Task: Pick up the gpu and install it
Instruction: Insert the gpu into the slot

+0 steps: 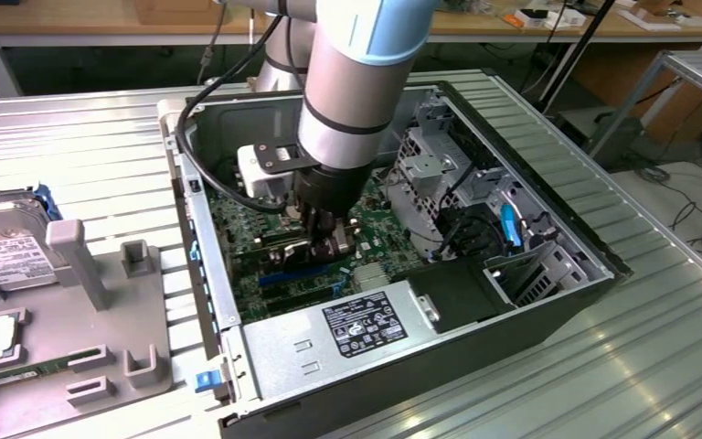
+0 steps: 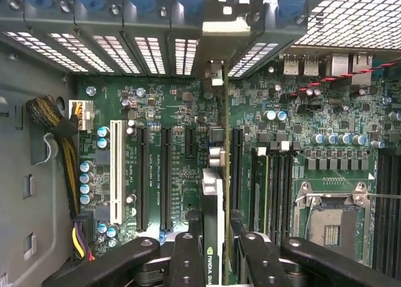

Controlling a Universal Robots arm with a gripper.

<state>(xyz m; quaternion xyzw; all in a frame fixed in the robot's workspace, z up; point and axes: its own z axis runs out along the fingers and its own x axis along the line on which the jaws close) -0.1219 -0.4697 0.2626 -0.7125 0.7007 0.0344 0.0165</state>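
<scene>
We held the gpu (image 2: 212, 199) edge-down above the motherboard (image 2: 156, 111), gripper (image 2: 217, 252) closed on it, seemingly aligned for insertion.

arm (image 1: 351, 82): upright, wrist down | jaws: clamped on gpu (image 2: 213, 199)

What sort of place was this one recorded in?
Probably a robotics lab set up for PC assembly: an open computer case on a ribbed metal table, a grey parts fixture, the tool holding the gpu inside.

Exterior view high, looking down into open case (image 1: 595, 302); wrist view close above motherboard (image 2: 188, 111), shared.
</scene>
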